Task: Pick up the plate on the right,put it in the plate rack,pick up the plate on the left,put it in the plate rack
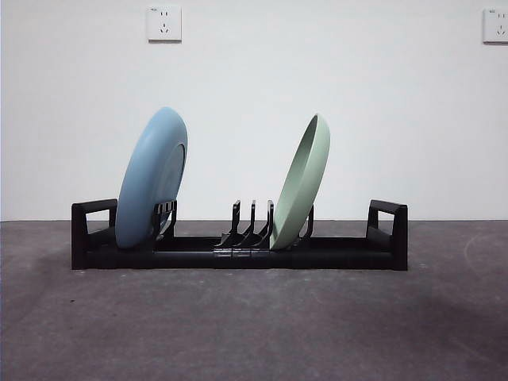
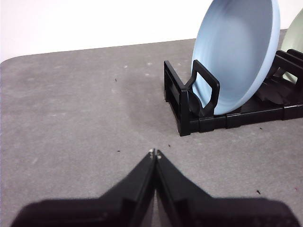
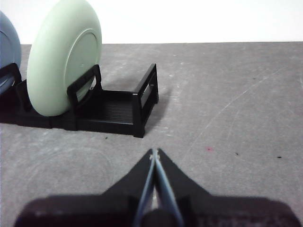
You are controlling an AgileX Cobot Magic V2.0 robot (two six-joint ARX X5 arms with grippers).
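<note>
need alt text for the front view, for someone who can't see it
A long black plate rack sits on a grey table and holds two plates on edge, both leaning to the right: a blue plate near the left end and a green plate right of the middle. Behind is a white wall with two sockets; no gripper is in view.

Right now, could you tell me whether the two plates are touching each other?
Apart. The front view shows the blue plate and green plate separated by empty prongs of the rack.
</note>
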